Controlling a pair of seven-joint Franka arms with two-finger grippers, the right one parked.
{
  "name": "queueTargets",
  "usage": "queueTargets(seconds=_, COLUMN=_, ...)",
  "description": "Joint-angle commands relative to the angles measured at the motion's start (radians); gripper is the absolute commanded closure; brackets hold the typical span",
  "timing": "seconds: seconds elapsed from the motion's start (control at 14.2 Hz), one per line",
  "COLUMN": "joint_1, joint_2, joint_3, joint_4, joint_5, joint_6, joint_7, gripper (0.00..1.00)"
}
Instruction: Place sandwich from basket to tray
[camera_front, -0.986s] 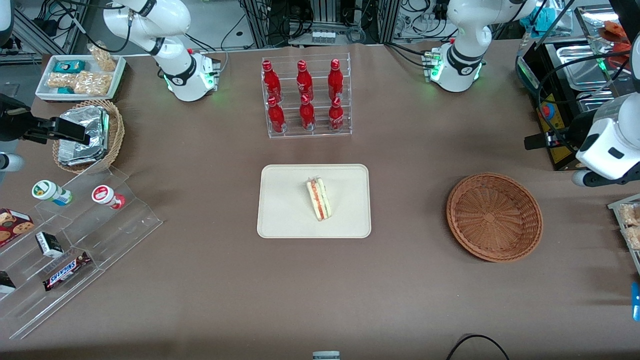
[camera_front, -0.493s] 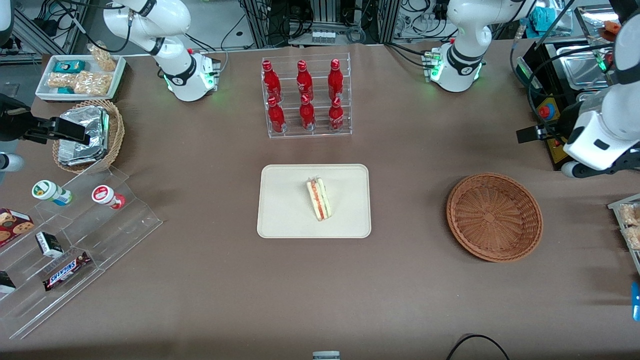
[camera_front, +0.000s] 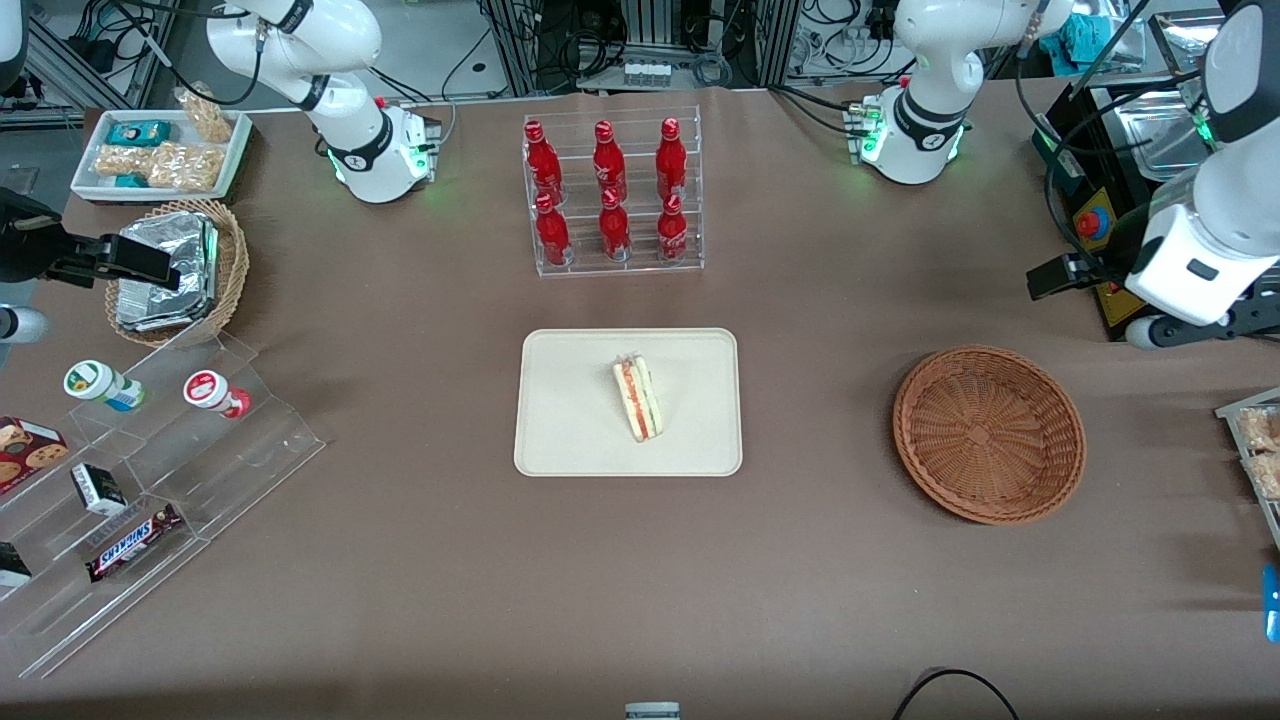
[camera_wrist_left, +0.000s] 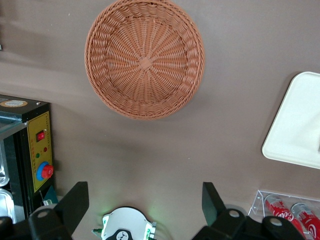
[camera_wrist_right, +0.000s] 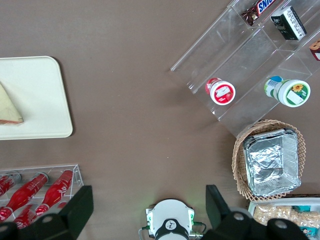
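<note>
In the front view, the sandwich (camera_front: 638, 400) lies on the cream tray (camera_front: 570, 420) at the middle of the table, its red and green filling edge facing up. The reddish-brown wicker basket (camera_front: 988, 433) sits well apart from the tray, toward the working arm's end of the table, with nothing in it. The left arm's gripper (camera_front: 1062, 277) hangs above the table near that end, farther from the front camera than the basket and clear of it. A clear rack of red bottles (camera_front: 611, 192) stands farther from the front camera than the tray. In the left wrist view, the gripper (camera_wrist_left: 145, 205) has its two dark fingers (camera_wrist_left: 75, 202) spread wide with nothing between them, well above the brown table; the basket (camera_wrist_left: 145, 57) shows bare wicker inside, and a corner of the tray (camera_wrist_left: 295, 125) appears beside it. In the right wrist view, a corner of the sandwich (camera_wrist_right: 9, 111) rests on the tray (camera_wrist_right: 42, 100).
</note>
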Motion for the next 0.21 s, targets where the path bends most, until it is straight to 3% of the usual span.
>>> queueTargets(seconds=0.0, joint_1=-0.002, joint_2=0.028, joint_3=-0.001, joint_4=0.037, joint_5=-0.001, joint_6=-0.002, joint_7=-0.005, gripper=0.0)
queueTargets(seconds=0.14, joint_1=-0.002, joint_2=0.026, joint_3=-0.001, joint_4=0.037, joint_5=0.001, joint_6=-0.001, joint_7=-0.005, gripper=0.0)
